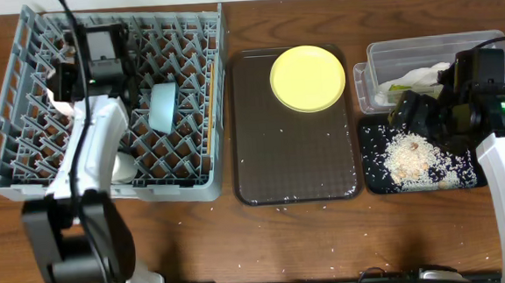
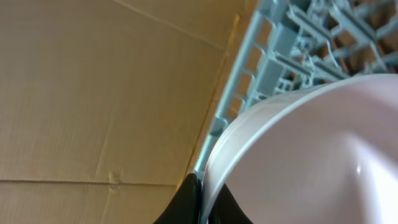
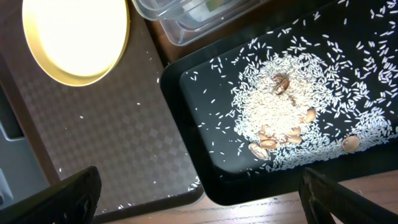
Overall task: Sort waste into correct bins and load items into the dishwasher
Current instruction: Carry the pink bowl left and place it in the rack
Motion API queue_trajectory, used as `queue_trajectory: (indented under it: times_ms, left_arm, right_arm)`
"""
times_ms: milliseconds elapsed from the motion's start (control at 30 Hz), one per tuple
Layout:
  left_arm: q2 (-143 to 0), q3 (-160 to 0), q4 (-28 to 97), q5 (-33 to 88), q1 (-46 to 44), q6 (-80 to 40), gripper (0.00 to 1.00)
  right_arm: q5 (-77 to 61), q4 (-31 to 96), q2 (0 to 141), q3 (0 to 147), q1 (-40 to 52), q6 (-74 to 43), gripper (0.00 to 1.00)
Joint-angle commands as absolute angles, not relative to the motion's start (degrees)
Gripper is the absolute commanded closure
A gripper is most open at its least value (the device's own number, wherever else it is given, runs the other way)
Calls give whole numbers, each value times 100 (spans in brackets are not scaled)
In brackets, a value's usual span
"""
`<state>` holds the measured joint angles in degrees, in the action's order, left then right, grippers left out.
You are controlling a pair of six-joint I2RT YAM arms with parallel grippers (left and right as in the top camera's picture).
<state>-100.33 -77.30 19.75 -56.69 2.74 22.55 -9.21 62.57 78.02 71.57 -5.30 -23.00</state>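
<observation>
My left gripper (image 1: 63, 81) is over the far left of the grey dishwasher rack (image 1: 25, 164), shut on the rim of the white bowl (image 1: 57, 103). The left wrist view shows that rim pinched between my black fingers (image 2: 186, 202), with the bowl (image 2: 311, 155) filling the lower right of the frame. The light blue bowl (image 1: 163, 107), the white cup (image 1: 122, 167) and a chopstick (image 1: 209, 118) sit in the rack. The yellow plate (image 1: 308, 78) lies on the brown tray (image 1: 296, 165). My right gripper (image 1: 413, 114) (image 3: 202, 205) hangs open above the black tray (image 1: 372, 152), which holds rice (image 3: 280, 118).
The clear tub (image 1: 423, 54) behind the black tray holds the white napkin (image 1: 426, 76) and the green wrapper (image 1: 398, 87). Loose rice grains lie on the brown tray (image 3: 112, 137) and on the wooden table. A cardboard wall (image 2: 93, 93) stands beside the rack.
</observation>
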Motion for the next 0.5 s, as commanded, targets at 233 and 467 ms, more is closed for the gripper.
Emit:
queue_trajectory:
  times_ms: [233,467]
  left_arm:
    - [-10659,-7679,1907,-5988,1,2134,93]
    - [-11113,-7679,1894,-6692,-75,2008,93]
  right_arm:
    - [-928,6263,7725,7223,-561,-2246,1]
    - [-926,6263,7725,7225,-561,-2246,1]
